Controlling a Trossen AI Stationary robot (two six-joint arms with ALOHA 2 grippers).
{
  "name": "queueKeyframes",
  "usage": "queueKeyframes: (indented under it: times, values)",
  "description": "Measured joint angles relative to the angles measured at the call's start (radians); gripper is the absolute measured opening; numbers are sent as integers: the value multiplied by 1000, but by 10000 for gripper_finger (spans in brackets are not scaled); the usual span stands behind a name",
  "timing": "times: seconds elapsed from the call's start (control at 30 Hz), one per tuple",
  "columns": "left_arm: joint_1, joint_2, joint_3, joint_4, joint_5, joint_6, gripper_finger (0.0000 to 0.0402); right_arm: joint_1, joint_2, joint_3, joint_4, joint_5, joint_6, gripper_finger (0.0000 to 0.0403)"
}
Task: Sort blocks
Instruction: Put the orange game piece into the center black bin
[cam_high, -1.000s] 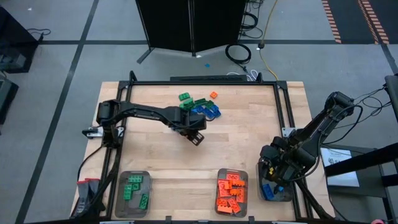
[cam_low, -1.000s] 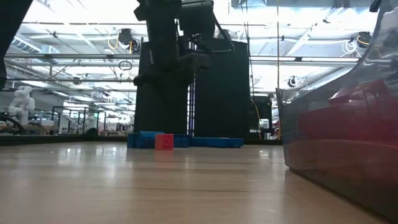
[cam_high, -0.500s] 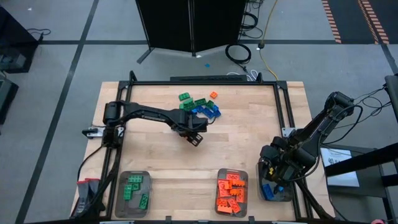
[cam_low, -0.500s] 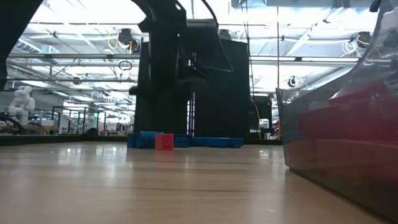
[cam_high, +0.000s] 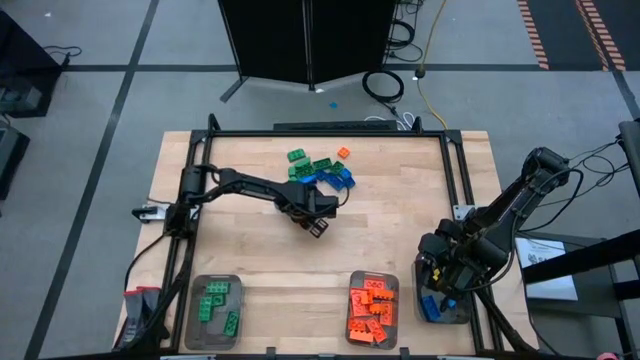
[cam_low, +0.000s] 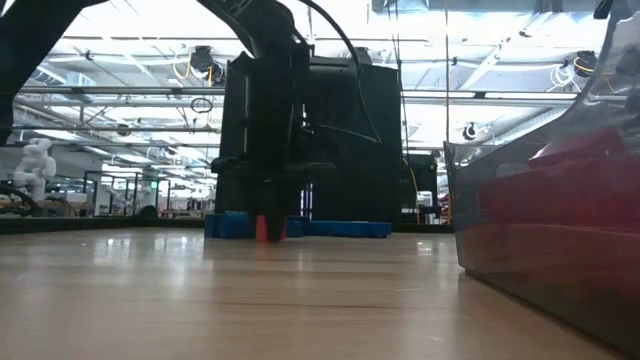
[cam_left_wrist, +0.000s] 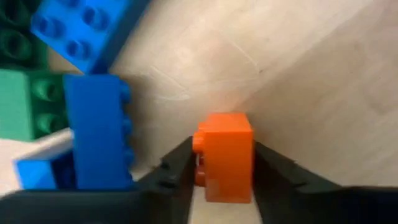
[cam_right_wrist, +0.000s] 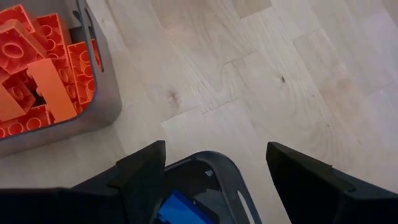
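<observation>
A loose pile of green, blue and orange blocks (cam_high: 322, 168) lies at the table's far middle. Just near of it my left gripper (cam_high: 316, 216) points down at the table, shut on a small orange block (cam_left_wrist: 225, 155), which the gripper hides in the high view. A blue block (cam_left_wrist: 96, 130) and a green block (cam_left_wrist: 25, 112) lie close beside it. My right gripper (cam_right_wrist: 214, 168) hangs open over the blue-block tray (cam_high: 440, 305) at the near right, holding nothing. My left gripper pinches the orange block between its two fingers (cam_left_wrist: 177, 171), one on each of two opposite side faces (cam_left_wrist: 200, 155). The fingers come from above, pointing down. The block (cam_low: 262, 230) stands on the table top.
A tray with green blocks (cam_high: 214, 310) stands at the near left and a tray with orange blocks (cam_high: 372, 308) at the near middle. A black frame (cam_high: 455, 160) runs round the table. Bare wood lies between the pile and the trays.
My left gripper has sunk straight down toward the table, near the pile's near edge, and now stands around the orange block that stood free before it in the low view. The block has stayed where it was.
</observation>
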Motion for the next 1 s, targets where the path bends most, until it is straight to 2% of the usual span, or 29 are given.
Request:
queueKeyframes:
  times: [0.07,0.3,0.57,0.8,0.9,1.0]
  values:
    - [3,0,0,-4,-14,19,77,0,0,0,-3,0,0,274]
    - [-14,-1,37,-21,8,56,78,0,0,0,-4,0,1,274]
    - [-127,-110,233,2,31,114,78,0,1,-9,-20,-1,7,274]
    - [-265,-169,286,464,53,323,78,0,1,-75,16,-16,72,274]
    - [-298,-142,285,604,51,377,78,0,1,-84,38,-16,89,274]
    - [-310,-96,286,632,81,376,78,0,1,-84,56,-15,80,274]
